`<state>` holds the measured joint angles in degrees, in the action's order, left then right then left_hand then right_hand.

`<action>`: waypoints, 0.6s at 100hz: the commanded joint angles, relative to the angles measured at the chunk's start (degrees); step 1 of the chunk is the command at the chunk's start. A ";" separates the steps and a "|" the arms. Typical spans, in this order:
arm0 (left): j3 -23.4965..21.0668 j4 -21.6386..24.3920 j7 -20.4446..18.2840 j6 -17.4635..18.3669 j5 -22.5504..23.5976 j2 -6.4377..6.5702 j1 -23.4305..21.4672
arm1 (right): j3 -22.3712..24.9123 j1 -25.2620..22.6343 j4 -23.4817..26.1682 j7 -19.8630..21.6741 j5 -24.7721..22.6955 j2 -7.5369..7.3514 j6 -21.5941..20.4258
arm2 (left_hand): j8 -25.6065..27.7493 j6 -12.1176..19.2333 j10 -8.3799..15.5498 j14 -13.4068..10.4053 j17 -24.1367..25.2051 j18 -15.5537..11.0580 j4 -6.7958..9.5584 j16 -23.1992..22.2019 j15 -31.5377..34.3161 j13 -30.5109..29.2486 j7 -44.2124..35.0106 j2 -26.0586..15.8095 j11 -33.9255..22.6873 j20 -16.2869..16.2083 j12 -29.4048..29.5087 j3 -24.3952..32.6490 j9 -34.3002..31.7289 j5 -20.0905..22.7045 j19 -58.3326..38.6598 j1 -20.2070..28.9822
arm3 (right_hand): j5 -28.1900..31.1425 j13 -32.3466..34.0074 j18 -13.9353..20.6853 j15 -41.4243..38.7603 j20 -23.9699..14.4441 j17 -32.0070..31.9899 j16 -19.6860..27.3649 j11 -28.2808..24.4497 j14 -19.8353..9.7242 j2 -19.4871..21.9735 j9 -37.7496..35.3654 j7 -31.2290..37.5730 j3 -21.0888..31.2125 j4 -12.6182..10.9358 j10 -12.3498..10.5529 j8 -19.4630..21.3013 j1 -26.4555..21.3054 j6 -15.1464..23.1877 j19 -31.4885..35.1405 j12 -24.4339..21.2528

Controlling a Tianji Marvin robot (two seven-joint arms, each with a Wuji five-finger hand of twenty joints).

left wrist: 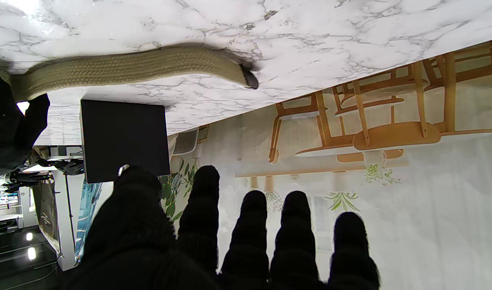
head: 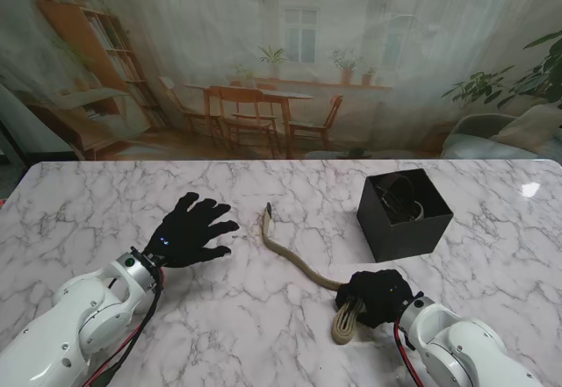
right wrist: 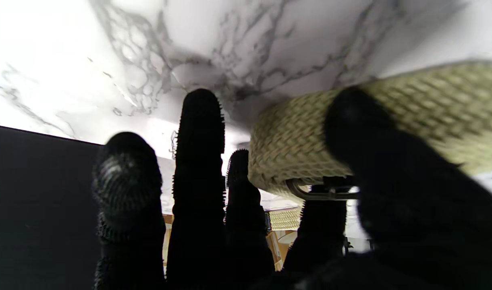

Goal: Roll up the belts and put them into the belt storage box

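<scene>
The tan woven belt (head: 294,255) lies on the marble surface (head: 263,334), its free tip (head: 267,213) pointing away from the robot and its buckle end rolled up under the right hand (head: 376,296). In the right wrist view the thumb (right wrist: 362,133) presses on a coil of several layers of webbing (right wrist: 294,153), with a metal buckle loop (right wrist: 318,195) showing just behind it, so this hand is closed on several turns of the belt. The left hand (head: 191,229) hovers open with fingers spread, holding nothing, just left of the belt's tip.

The roll already has several turns. To do it well, the right hand should probably keep the turns tight and square while the left hand steadies the loose length so it feeds in straight. The black storage box (head: 404,213) stands beyond the right hand and already holds a dark belt; a loose coil may not fit beside it.
</scene>
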<state>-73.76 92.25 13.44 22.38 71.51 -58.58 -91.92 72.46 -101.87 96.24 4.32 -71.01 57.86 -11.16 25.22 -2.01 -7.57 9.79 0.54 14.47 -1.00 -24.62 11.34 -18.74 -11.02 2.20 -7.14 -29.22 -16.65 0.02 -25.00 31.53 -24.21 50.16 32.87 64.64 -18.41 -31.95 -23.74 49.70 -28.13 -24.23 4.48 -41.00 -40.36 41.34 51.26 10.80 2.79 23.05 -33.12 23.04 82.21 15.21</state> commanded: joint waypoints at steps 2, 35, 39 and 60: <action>0.23 -0.10 -0.82 0.08 0.14 -0.02 0.11 | -0.48 -0.52 -1.04 0.59 0.58 0.04 0.47 | 0.06 -0.30 -0.46 -0.02 1.08 2.12 0.07 -0.14 -1.59 -0.25 0.27 -2.92 0.53 -0.51 -0.44 -1.58 1.56 -1.34 2.01 0.32 | 8.11 -5.13 -6.66 6.89 0.52 -6.32 0.99 1.55 2.14 0.94 2.44 14.94 -5.22 2.61 0.84 6.81 3.50 -6.49 -5.47 -0.80; 0.31 -0.18 -0.80 0.08 0.03 -0.04 0.17 | -2.00 -0.05 -3.02 -4.19 4.82 0.87 2.85 | 0.07 -0.32 -0.47 -0.01 1.06 2.07 0.06 -0.14 -1.59 -0.24 0.30 -2.94 0.57 -0.52 -0.43 -1.59 1.63 -1.39 2.11 0.12 | 6.45 -5.35 -12.32 11.37 -0.17 -17.04 6.67 -2.15 0.26 2.29 -21.92 24.06 1.56 3.00 0.23 6.64 -1.21 -6.66 -17.00 -0.02; 0.32 -0.20 -0.78 0.09 0.06 -0.03 0.19 | -2.23 0.11 -3.36 -4.74 5.06 0.93 2.93 | 0.07 -0.27 -0.45 -0.01 1.07 2.09 0.06 -0.15 -1.59 -0.23 0.29 -2.95 0.57 -0.53 -0.43 -1.59 1.64 -1.37 2.11 0.11 | 5.02 -3.44 -11.11 9.96 -0.63 -16.03 5.65 -3.05 -1.09 3.03 -24.71 23.16 1.76 3.34 -1.14 6.64 -2.34 -6.43 -15.97 1.23; 0.32 -0.25 -0.73 0.15 -0.02 -0.05 0.21 | -2.79 0.58 -4.24 -6.13 5.37 1.03 3.05 | 0.05 -0.34 -0.47 0.02 1.05 2.10 0.07 -0.15 -1.58 -0.25 0.35 -2.89 0.56 -0.55 -0.44 -1.57 1.64 -1.48 2.15 0.13 | -1.66 1.84 -8.22 6.38 -3.48 -12.52 2.25 -6.58 -3.16 5.20 -35.23 -0.34 4.68 0.91 -4.75 0.98 -0.90 -12.35 -12.02 7.46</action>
<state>-73.62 92.15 13.44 22.37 71.48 -58.58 -91.79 70.13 -100.70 93.25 -2.21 -65.41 58.75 -8.25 25.22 -2.01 -7.57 9.79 0.54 14.47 -1.00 -24.62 11.34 -18.74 -11.02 2.19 -7.14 -29.22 -16.66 0.02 -25.00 31.53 -24.21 50.16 35.01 61.02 -26.99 -25.13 -25.78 36.05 -25.02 -24.86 8.48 -41.55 -66.83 50.96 46.74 15.68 4.32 22.58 -30.52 9.94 68.25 18.99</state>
